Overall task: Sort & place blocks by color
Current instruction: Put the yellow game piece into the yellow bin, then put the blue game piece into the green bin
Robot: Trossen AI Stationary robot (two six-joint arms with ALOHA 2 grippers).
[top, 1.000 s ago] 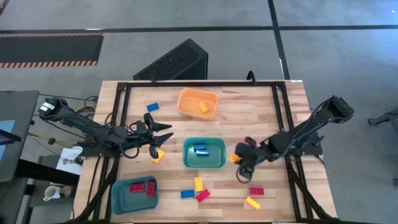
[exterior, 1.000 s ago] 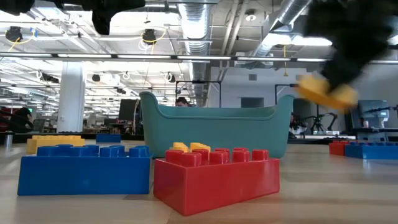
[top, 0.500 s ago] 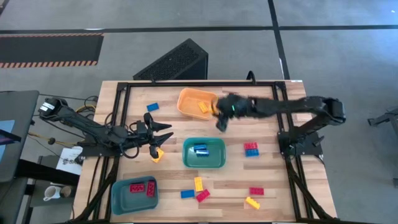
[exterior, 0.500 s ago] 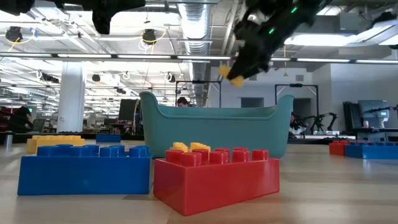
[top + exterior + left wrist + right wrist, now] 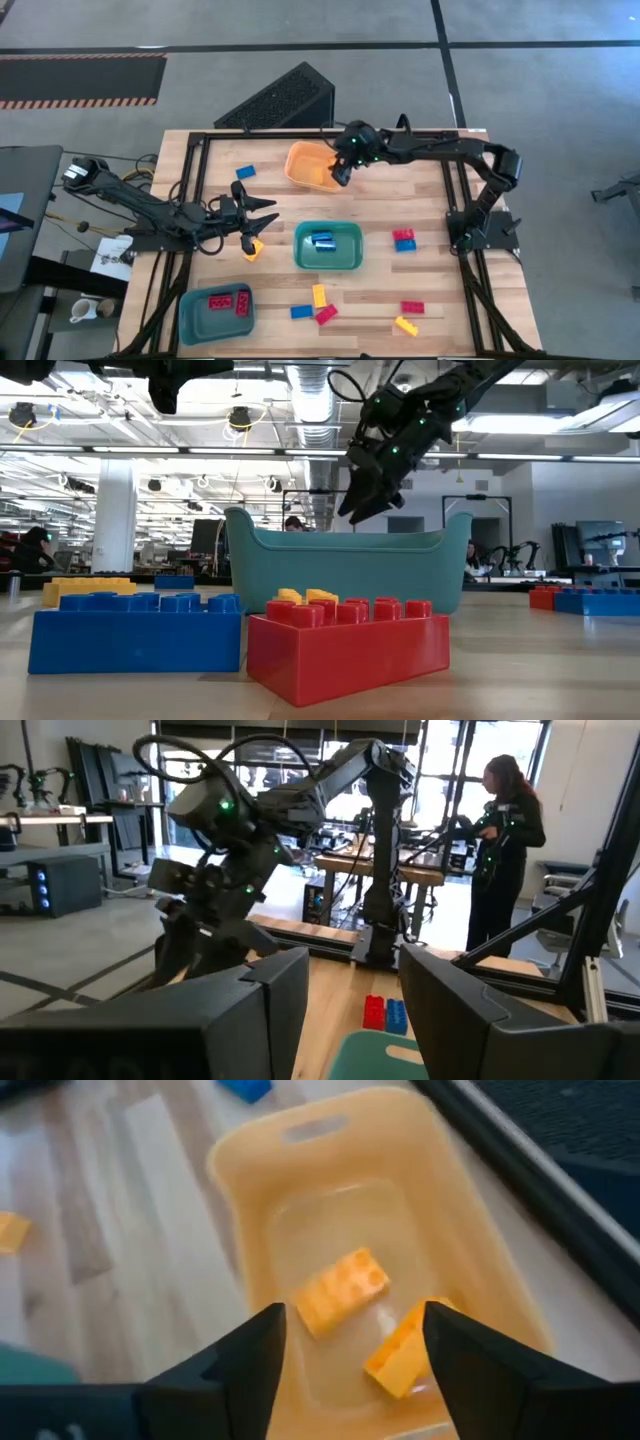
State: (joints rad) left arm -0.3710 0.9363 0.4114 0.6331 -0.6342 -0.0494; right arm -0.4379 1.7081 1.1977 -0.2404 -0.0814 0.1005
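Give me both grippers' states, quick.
Right gripper: open, empty, over the orange bin; two yellow blocks lie inside.
Left gripper: cannot be told; it sits beside a yellow block on the table.

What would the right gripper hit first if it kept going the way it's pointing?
Probably the orange bin: the open right gripper points down into it, at two yellow blocks lying inside. Depth is unclear.

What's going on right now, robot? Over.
Right gripper jaws open over orange bin, two yellow blocks inside. Left gripper waits beside teal bin. Nothing blocking.
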